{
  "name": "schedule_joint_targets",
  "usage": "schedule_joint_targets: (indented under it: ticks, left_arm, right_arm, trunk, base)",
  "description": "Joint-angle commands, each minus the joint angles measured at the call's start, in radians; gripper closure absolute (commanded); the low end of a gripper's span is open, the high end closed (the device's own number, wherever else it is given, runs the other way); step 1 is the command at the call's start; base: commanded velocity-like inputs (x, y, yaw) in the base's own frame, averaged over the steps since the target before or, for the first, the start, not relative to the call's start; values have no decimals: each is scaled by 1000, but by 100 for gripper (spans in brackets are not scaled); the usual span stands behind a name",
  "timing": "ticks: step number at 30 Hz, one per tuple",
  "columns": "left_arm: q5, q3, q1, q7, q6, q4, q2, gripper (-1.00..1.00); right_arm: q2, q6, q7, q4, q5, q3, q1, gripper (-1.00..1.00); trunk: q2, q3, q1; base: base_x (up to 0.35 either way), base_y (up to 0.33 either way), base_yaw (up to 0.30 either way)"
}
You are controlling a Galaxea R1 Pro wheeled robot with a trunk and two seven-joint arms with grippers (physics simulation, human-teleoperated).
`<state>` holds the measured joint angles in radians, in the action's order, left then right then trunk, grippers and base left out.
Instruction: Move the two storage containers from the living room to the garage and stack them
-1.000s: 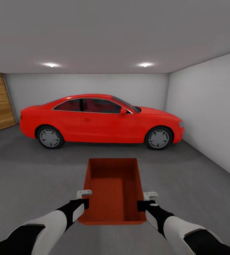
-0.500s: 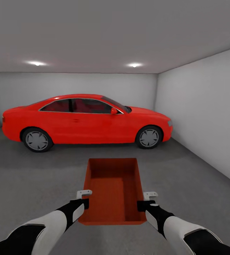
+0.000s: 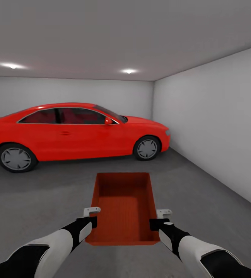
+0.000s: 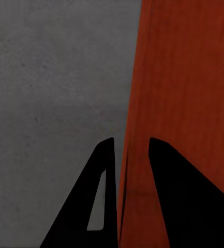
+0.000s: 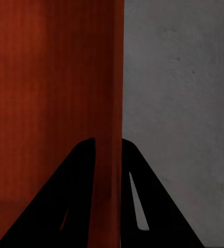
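1. The robot is in the garage, a bare room with pale grey walls [image 3: 218, 123] and a dark grey floor [image 3: 44, 193].
2. A red car [image 3: 71, 133] stands side-on near the far wall. Its front points toward the right wall.
3. One orange-red storage container [image 3: 122, 206] is held up in front of the robot, between its two arms. It has no lid, and nothing is inside it.
4. The container is well apart from the car, with bare floor between them.
5. The left gripper [image 3: 91, 216] is at the container's left wall, close to the near end.
6. In the left wrist view, the left gripper [image 4: 127, 160] has one black finger [image 4: 99, 196] outside the wall and one inside. The wall's rim runs up the narrow gap between them, so the gripper is pinched on that wall.
7. The right gripper [image 3: 162, 218] is at the container's right wall, also close to the near end.
8. In the right wrist view, the right gripper [image 5: 109, 150] also has a finger on each side of the wall. It is squeezed tight on the rim too.
9. Grey floor shows past the container in both wrist views.
10. Two round lights [image 3: 128, 71] glow in the ceiling.
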<state>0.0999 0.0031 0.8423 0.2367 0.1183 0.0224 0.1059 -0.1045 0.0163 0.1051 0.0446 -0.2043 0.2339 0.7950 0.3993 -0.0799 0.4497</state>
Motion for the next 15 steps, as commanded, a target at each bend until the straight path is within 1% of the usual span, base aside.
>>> schedule_joint_targets:
  ticks: [1, 15]
  left_arm:
    - [-6, 20, 1, 12, -9, 5, -9, 100]
    - [-7, 20, 0, 12, -9, 6, -9, 100]
  right_arm:
    - [0, 0, 5, -3, -15, -5, 0, 100]
    - [0, 1, 5, -3, -15, -4, 0, 100]
  trunk:
    - [1, 0, 0]
    - [1, 0, 0]
  base:
    - [0, 0, -282]
    - [0, 0, -282]
